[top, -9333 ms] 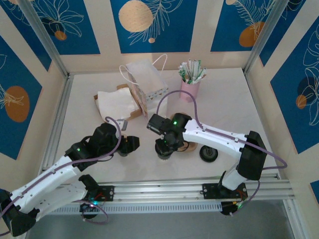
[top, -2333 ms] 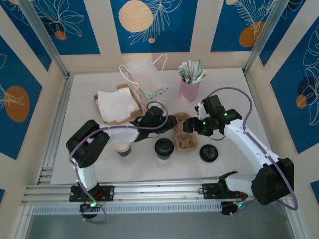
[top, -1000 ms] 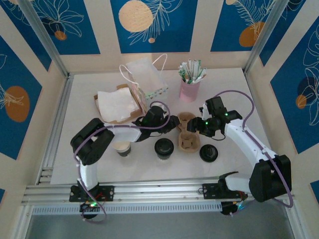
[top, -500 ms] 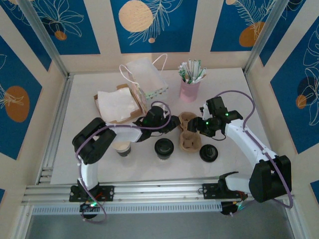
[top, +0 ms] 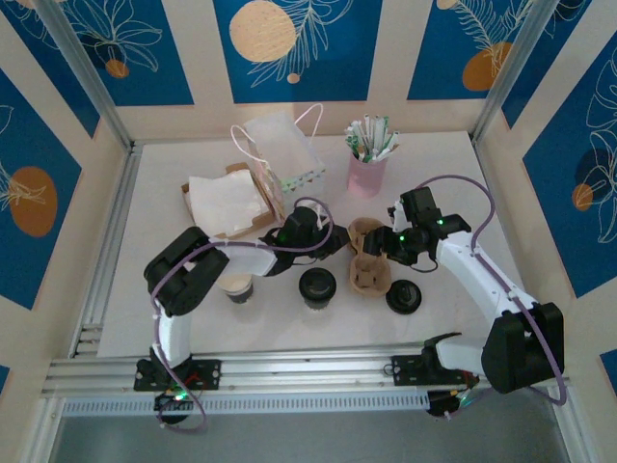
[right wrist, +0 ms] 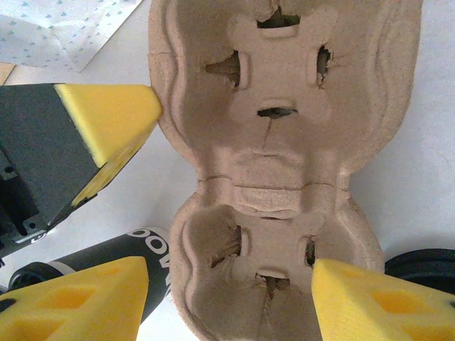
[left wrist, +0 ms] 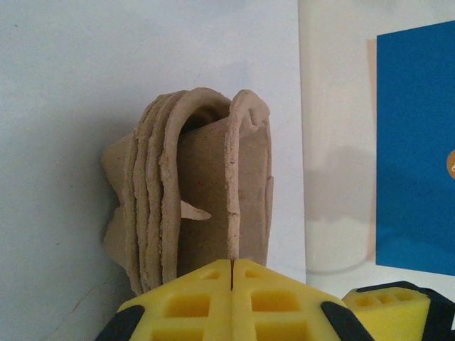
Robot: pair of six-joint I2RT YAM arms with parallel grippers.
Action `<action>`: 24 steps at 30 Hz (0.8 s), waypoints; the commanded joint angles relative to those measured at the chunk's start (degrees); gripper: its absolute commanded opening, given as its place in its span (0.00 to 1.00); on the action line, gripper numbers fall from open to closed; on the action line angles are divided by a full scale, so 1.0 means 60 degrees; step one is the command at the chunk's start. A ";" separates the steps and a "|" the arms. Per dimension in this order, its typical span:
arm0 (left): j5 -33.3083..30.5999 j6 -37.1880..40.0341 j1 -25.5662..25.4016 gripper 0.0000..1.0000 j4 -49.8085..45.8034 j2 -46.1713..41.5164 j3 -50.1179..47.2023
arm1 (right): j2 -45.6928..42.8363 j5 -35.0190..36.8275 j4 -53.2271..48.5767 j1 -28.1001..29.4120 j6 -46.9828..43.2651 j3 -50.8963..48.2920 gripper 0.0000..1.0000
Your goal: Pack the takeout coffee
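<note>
The takeout coffee point(top: 316, 285), a dark cup with a black lid, stands on the table left of the brown pulp cup carrier point(top: 367, 262). Its dark lettered side point(right wrist: 131, 250) shows beside the carrier. My left gripper point(top: 339, 241) is shut on the thin rim of one carrier layer point(left wrist: 234, 177), and its yellow jaws point(left wrist: 232, 266) meet with the rim pinched between them. My right gripper point(top: 378, 249) stands open astride the carrier's near cup pocket point(right wrist: 229, 273). A gap shows between its left finger point(right wrist: 78, 298) and the carrier.
A lidless cup point(top: 236, 286) stands left of the coffee. A loose black lid point(top: 404, 297) lies right of the carrier. Behind are a white paper bag point(top: 280, 154), napkins on a brown tray point(top: 224, 204) and a pink cup of straws point(top: 368, 166).
My left gripper has moved a long way right and shut on the carrier's rim. The right arm has moved and opened its gripper; the cups have stayed put.
</note>
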 commanded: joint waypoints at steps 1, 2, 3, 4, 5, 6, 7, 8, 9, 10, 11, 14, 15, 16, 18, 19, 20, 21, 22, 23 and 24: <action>0.0104 -0.0078 -0.0113 0.03 0.0520 0.0229 0.0223 | -0.0176 -0.0266 -0.0065 -0.0078 0.0060 -0.0150 0.64; 0.0091 -0.0086 -0.0117 0.02 0.0580 0.0215 0.0204 | -0.0180 -0.0260 -0.0068 -0.0088 0.0075 -0.0164 0.63; 0.0061 -0.0100 -0.0114 0.00 0.0641 0.0179 0.0157 | -0.0192 -0.0260 -0.0070 -0.0091 0.0077 -0.0164 0.63; 0.0026 -0.0099 -0.0113 0.00 0.0683 0.0128 0.0100 | -0.0206 -0.0260 -0.0063 -0.0092 0.0070 -0.0177 0.63; -0.0004 -0.0116 -0.0117 0.00 0.0727 0.0079 0.0047 | -0.0232 -0.0283 -0.0064 -0.0092 0.0090 -0.0179 0.63; -0.0059 -0.0108 -0.0113 0.00 0.0759 0.0010 -0.0029 | -0.0252 -0.0282 -0.0087 -0.0092 0.0087 -0.0179 0.63; -0.0106 -0.0109 -0.0122 0.00 0.0789 -0.0069 -0.0086 | -0.0276 -0.0303 -0.0102 -0.0096 0.0102 -0.0179 0.63; -0.0148 -0.0116 -0.0113 0.00 0.0813 -0.0148 -0.0136 | -0.0300 -0.0326 -0.0138 -0.0093 0.0103 -0.0163 0.63; -0.0201 -0.0108 -0.0112 0.00 0.0834 -0.0221 -0.0200 | -0.0358 -0.0347 -0.0171 -0.0093 0.0103 -0.0137 0.63; -0.0246 -0.0112 -0.0121 0.00 0.0841 -0.0300 -0.0266 | -0.0420 -0.0376 -0.0196 -0.0096 0.0117 -0.0094 0.63; -0.0289 -0.0131 -0.0114 0.00 0.0871 -0.0360 -0.0332 | -0.0473 -0.0377 -0.0231 -0.0100 0.0118 -0.0066 0.63; -0.0429 -0.0220 -0.0113 0.00 0.1086 -0.0532 -0.0554 | -0.0572 -0.0390 -0.0383 -0.0092 0.0078 0.0095 0.63; -0.0435 -0.0266 -0.0113 0.00 0.1186 -0.0569 -0.0609 | -0.0573 -0.0414 -0.0430 -0.0084 0.0060 0.0139 0.63; -0.0431 -0.0319 -0.0118 0.00 0.1259 -0.0567 -0.0645 | -0.0573 -0.0444 -0.0451 -0.0079 0.0004 0.0173 0.63; -0.0409 -0.0434 -0.0104 0.00 0.1409 -0.0563 -0.0703 | -0.0602 -0.0489 -0.0467 -0.0034 -0.0014 0.0218 0.63; -0.0387 -0.0494 -0.0111 0.00 0.1521 -0.0563 -0.0723 | -0.0587 -0.0496 -0.0496 -0.0013 -0.0034 0.0238 0.63; -0.0373 -0.0565 -0.0099 0.00 0.1624 -0.0571 -0.0767 | -0.0587 -0.0512 -0.0505 0.0030 -0.0057 0.0266 0.63; -0.0372 -0.0609 -0.0121 0.00 0.1707 -0.0589 -0.0799 | -0.0574 -0.0499 -0.0560 0.0063 -0.0071 0.0304 0.63; -0.0372 -0.0632 -0.0102 0.00 0.1726 -0.0623 -0.0834 | -0.0573 -0.0498 -0.0590 0.0107 -0.0084 0.0340 0.63; -0.0379 -0.0640 -0.0099 0.00 0.1727 -0.0660 -0.0843 | -0.0559 -0.0501 -0.0606 0.0152 -0.0083 0.0362 0.62; -0.0388 -0.0635 -0.0099 0.00 0.1717 -0.0700 -0.0873 | -0.0524 -0.0482 -0.0627 0.0204 -0.0115 0.0402 0.60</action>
